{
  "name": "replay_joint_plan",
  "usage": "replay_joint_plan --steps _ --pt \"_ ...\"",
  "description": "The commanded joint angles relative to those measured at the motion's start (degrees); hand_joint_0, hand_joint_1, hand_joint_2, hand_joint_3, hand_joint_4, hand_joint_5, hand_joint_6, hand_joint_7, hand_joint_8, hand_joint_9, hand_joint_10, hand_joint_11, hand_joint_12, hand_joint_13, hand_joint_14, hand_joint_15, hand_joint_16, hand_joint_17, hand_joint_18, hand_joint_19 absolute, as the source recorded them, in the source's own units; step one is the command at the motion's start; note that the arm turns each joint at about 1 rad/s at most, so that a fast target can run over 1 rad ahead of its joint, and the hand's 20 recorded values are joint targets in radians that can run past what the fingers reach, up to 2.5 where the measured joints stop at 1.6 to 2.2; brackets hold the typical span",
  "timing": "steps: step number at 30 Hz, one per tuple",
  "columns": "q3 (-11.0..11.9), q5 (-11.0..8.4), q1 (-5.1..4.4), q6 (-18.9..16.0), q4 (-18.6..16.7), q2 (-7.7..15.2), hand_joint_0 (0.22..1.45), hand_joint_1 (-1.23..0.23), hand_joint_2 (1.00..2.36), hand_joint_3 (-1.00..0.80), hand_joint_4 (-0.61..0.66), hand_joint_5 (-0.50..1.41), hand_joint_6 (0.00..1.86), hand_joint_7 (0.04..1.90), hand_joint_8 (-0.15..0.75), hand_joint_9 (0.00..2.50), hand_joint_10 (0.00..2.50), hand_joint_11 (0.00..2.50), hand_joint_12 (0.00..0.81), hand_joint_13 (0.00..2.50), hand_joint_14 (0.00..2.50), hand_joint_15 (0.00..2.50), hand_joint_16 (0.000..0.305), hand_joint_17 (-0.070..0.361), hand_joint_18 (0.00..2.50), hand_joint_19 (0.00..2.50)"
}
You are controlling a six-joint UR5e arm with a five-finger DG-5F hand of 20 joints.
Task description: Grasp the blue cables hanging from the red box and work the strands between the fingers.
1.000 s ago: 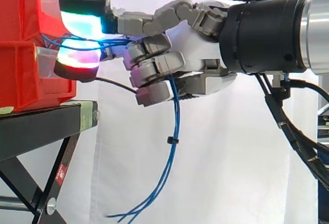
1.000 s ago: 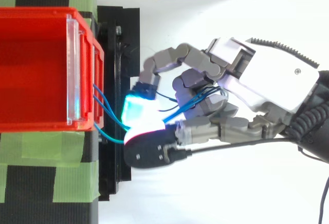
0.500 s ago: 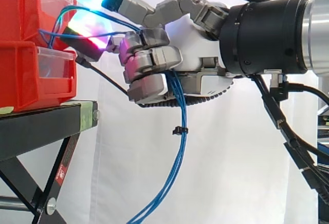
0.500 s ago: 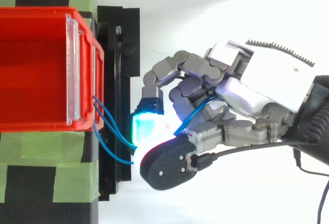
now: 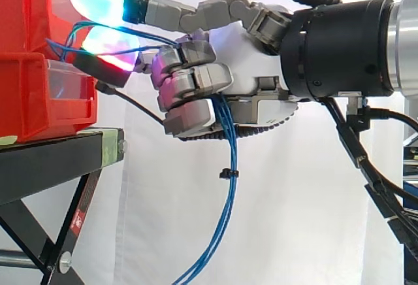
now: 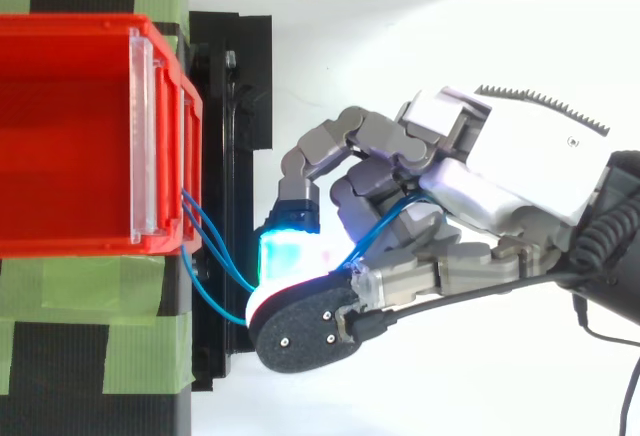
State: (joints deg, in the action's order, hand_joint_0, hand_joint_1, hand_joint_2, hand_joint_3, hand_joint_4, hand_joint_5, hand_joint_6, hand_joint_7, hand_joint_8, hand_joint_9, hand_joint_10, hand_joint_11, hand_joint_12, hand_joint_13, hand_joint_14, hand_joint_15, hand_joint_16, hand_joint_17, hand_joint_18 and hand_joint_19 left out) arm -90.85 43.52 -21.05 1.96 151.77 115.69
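Observation:
Thin blue cables (image 5: 225,219) come out of the front of the red box (image 5: 29,69) and run right into my hand (image 5: 241,63). My hand sits just right of the box, with its fingers curled round the strands and its glowing fingertips (image 5: 104,10) pinching them near the box front. Below the hand the cables hang in a bundle with a small black tie (image 5: 227,173) round them. From above, the strands (image 6: 215,256) leave the box's front corner and loop between the curled fingers of my hand (image 6: 470,206).
The red box (image 6: 70,136) rests on a black stand (image 5: 59,161) with green tape (image 6: 95,341) on its top. A white curtain hangs behind. Free room lies below and right of the stand.
My hand has tipped slightly, the upper fingertip coming down and left toward the box. The hanging bundle and its black tie have barely shifted. The strands stay held in the fingers.

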Motion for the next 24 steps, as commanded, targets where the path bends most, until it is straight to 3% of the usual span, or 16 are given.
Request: replay_joint_plan --steps 1,2,4,5,6,8,10,12,13,14,16,17,18,20,22,24 --pt "-0.02 -0.01 -0.04 0.33 0.11 0.06 1.11 -0.65 1.01 -0.08 0.23 -0.17 1.39 1.02 0.350 0.91 2.50 1.99 0.431 1.02 2.50 1.29 0.063 0.142 1.39 1.65" --pt "0.06 -0.01 -0.04 0.50 0.11 -0.02 0.93 -0.69 1.01 -0.28 0.26 -0.19 1.39 1.06 0.350 0.91 2.50 1.99 0.431 1.02 2.50 1.29 0.063 0.142 1.39 1.65" --pt "-0.02 -0.01 -0.04 0.77 0.11 -0.02 0.83 -0.68 1.01 -0.59 0.25 -0.20 1.38 1.15 0.350 0.91 2.50 1.99 0.431 1.02 2.50 1.29 0.063 0.142 1.39 1.65" --pt "-0.02 -0.01 -0.04 0.77 0.11 -0.02 0.86 -0.70 1.01 -0.64 0.25 -0.20 1.46 1.13 0.350 0.91 2.50 1.99 0.431 1.02 2.50 1.29 0.063 0.142 1.39 1.65" --pt "-0.02 -0.01 -0.04 0.94 0.02 0.06 0.90 -0.70 1.01 -0.60 0.25 -0.20 1.48 1.13 0.350 0.91 2.50 1.99 0.431 1.02 2.50 1.29 0.063 0.142 1.39 1.65" --pt "0.06 -0.01 -0.04 1.12 0.02 0.06 1.12 -0.74 1.01 -0.21 0.18 -0.21 1.53 1.15 0.350 0.91 2.50 1.99 0.431 1.02 2.50 1.29 0.063 0.142 1.39 1.65" --pt "-0.02 -0.01 -0.04 1.20 -0.07 -0.02 1.24 -0.71 1.00 -0.12 0.16 -0.16 1.58 1.24 0.350 0.91 2.50 1.99 0.431 1.02 2.50 1.29 0.063 0.142 1.39 1.65" --pt "-0.02 -0.01 -0.04 1.20 -0.07 -0.02 1.23 -0.69 1.00 -0.08 0.20 -0.09 1.53 1.22 0.350 0.91 2.50 1.99 0.431 1.02 2.50 1.29 0.063 0.142 1.39 1.65" --pt "-0.02 -0.01 -0.04 1.20 -0.07 -0.02 1.04 -0.72 1.19 -0.21 0.27 -0.10 1.46 1.19 0.350 0.91 2.50 1.99 0.431 1.02 2.50 1.29 0.063 0.142 1.39 1.65" --pt "-0.02 -0.01 -0.04 1.20 -0.07 -0.02 0.97 -0.74 1.00 -0.24 0.29 -0.14 1.44 1.14 0.350 0.91 2.50 1.99 0.431 1.02 2.50 1.29 0.063 0.142 1.39 1.65" --pt "-0.02 -0.01 -0.04 1.20 -0.15 -0.02 0.84 -0.68 1.01 -0.62 0.26 -0.17 1.40 1.23 0.350 0.91 2.50 1.99 0.431 1.02 2.50 1.29 0.063 0.142 1.39 1.65" --pt "-0.02 -0.01 -0.04 1.20 -0.07 -0.02 0.84 -0.68 1.01 -0.69 0.27 -0.17 1.43 1.23 0.350 0.91 2.50 1.99 0.431 1.02 2.50 1.29 0.063 0.142 1.39 1.65" --pt "-0.02 -0.01 -0.04 1.20 -0.07 -0.02 0.88 -0.70 1.01 -0.67 0.26 -0.17 1.46 1.21 0.350 0.91 2.50 1.99 0.431 1.02 2.50 1.29 0.063 0.142 1.39 1.65" --pt "0.06 -0.01 -0.04 1.20 0.02 -0.02 1.17 -0.75 1.00 -0.15 0.13 -0.20 1.60 1.24 0.350 0.91 2.50 1.99 0.431 1.02 2.50 1.29 0.063 0.142 1.39 1.65" --pt "0.06 -0.01 -0.04 1.20 0.11 0.06 1.27 -0.69 1.00 -0.07 0.15 -0.04 1.53 1.29 0.350 0.91 2.50 1.99 0.431 1.02 2.50 1.29 0.063 0.142 1.39 1.65" --pt "0.06 -0.01 -0.04 1.20 0.11 -0.02 1.25 -0.70 1.00 -0.11 0.20 -0.01 1.51 1.27 0.350 0.91 2.50 1.99 0.431 1.02 2.50 1.29 0.063 0.142 1.39 1.65"
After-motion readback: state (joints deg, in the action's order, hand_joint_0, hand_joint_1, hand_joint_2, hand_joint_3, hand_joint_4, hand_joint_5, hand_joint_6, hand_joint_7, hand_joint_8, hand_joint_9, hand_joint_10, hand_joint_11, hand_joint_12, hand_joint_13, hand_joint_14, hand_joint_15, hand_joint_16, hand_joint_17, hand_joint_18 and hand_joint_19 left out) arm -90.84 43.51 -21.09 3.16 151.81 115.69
